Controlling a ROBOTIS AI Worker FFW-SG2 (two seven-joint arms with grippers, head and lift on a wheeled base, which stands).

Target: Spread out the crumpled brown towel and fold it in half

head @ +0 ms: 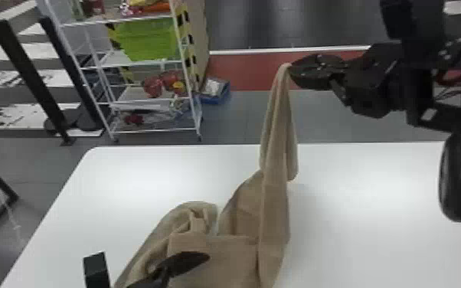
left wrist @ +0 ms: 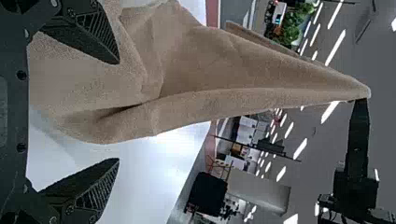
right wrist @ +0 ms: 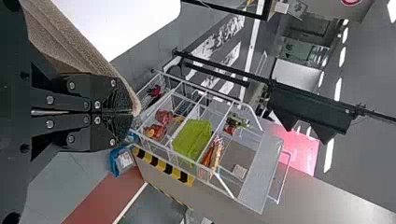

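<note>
Above the white bench (head: 356, 210), the brown towel (head: 273, 203) runs steeply down from the right fingers (right wrist: 105, 84), which pinch its tip, to loose folds (head: 180, 222); the left fingers (left wrist: 88, 186), spread wide, are nearer those folds, probably the next grip.

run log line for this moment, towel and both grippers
right gripper: shut on brown cloth towel, raised | left gripper: open, low beside towel

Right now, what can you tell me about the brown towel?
The towel is plain tan-brown, soft-looking cloth. The right gripper, jaws shut, holds one part up in a narrow folded peak; the rest slopes down to bunched, creased folds over the white table. The left gripper, jaws open, is close by; whether it touches, I cannot tell.
</note>
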